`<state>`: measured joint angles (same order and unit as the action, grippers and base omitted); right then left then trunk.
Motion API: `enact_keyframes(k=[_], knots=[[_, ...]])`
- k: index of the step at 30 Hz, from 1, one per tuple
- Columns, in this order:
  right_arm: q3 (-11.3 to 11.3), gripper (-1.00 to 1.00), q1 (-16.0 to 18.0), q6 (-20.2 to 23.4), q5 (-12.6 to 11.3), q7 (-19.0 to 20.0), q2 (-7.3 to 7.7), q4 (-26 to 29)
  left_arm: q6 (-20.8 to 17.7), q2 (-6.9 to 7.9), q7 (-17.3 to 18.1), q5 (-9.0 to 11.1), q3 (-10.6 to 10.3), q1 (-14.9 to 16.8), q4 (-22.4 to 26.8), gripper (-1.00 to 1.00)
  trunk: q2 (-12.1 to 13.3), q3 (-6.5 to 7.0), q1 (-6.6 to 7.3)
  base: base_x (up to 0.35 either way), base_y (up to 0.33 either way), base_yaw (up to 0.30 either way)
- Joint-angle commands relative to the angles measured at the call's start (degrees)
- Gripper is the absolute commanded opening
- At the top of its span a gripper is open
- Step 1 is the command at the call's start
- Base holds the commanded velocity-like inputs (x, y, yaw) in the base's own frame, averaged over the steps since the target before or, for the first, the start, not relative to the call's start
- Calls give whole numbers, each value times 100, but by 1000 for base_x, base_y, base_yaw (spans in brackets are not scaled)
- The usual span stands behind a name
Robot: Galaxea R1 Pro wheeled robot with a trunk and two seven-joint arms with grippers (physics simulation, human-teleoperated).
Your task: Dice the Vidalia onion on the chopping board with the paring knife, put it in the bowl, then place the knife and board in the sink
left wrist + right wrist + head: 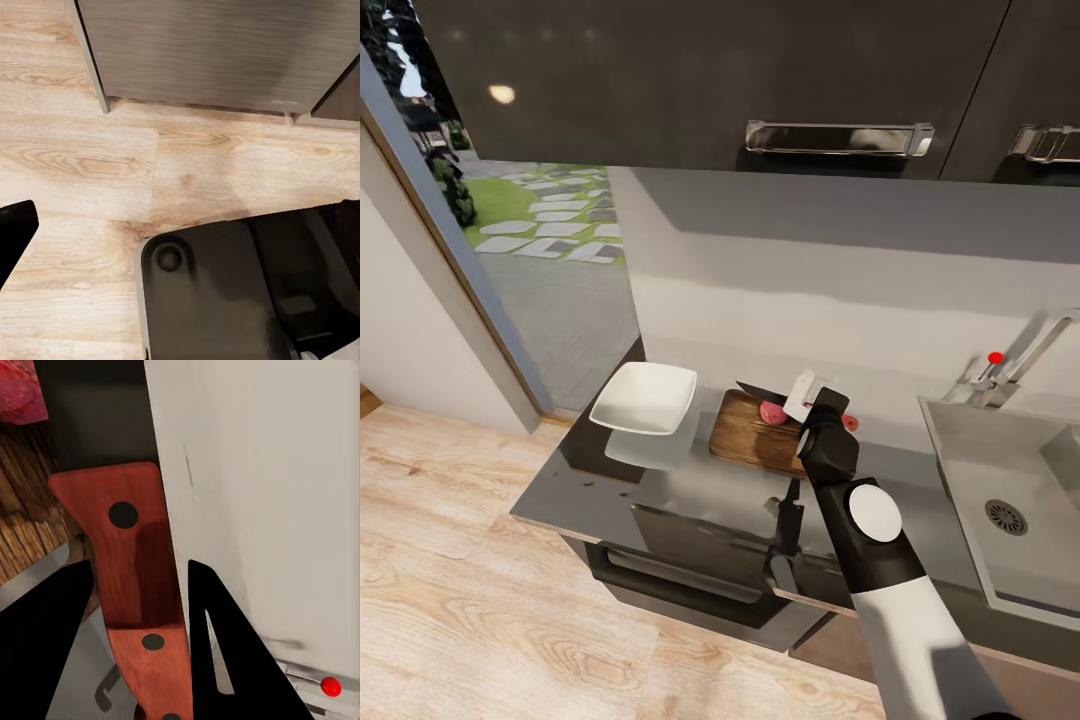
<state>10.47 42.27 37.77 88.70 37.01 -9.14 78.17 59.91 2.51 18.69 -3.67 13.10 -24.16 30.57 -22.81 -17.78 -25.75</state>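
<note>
Right gripper [139, 607]: we find its two black fingers pinched on the red-orange handle of the paring knife [135, 570], held over the far right part of the chopping board [755, 432]. From the head camera, the dark blade runs left from the gripper [822, 402] above the board's back edge.

Vidalia onion [772, 412]: we see a pinkish-red piece on the board just left of the gripper; the red bit [850, 422] at the gripper's right is the end of the knife's handle.

Chopping board: on the countertop [575, 480], with the white bowl [645, 397] just beside its left end.

Sink [1010, 500]: well to the right, tap with red knob [995, 357] behind it.

Left gripper: only one dark finger [15, 232] shows above the wooden floor [112, 165]; we cannot tell its state.
</note>
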Motion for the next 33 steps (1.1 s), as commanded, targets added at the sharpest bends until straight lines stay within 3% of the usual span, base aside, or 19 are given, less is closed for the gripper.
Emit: enact_keyframes(k=[1, 33], knots=[[8, -100, 5, 11, 60, 56, 0, 5, 9, -5, 21, -37, 34, 1, 11, 100, -11, -9, -4, 0, 0, 0], [8, -100, 3, 10, 60, 26, 0, 5, 9, -14, 21, -37, 34, 1, 11, 100, -11, -9, -4, 24, 0, 0]])
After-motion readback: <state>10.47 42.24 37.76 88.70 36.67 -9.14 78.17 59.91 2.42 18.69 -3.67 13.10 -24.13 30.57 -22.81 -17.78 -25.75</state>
